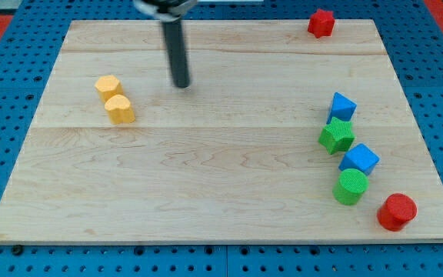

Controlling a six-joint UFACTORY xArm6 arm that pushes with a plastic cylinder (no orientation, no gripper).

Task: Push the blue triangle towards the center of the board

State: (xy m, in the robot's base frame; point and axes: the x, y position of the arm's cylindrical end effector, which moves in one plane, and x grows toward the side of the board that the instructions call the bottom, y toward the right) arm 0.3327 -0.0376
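Your blue triangle-like block point(342, 106) sits at the right side of the pale wooden board point(206, 177), at the far end of a cluster that runs toward the near right corner. It touches or nearly touches the green star-shaped block point(336, 136) just nearer than it. Nearer again come a blue cube-like block point(359, 159), a green cylinder point(351, 187) and a red cylinder point(397, 211).

My tip point(181, 85) rests on the far left-centre of the board, well apart from the blue triangle, which lies to its right and slightly nearer. That is the relation to weigh: the tip is on the centre side of the block, so in my judgement you must bring it round to the block's right face before a leftward push can carry it toward the middle. Coming past its far side looks the clearer way, as the other blocks crowd its near side.

The dark rod point(177, 50) stands nearly upright, its upper end cut off by the top edge. There is no gripper to open or close; the rod holds nothing and touches no block.

Two yellow-orange blocks point(114, 98) sit together to the tip's left, and a red star-like block point(321, 23) lies at the far right edge.
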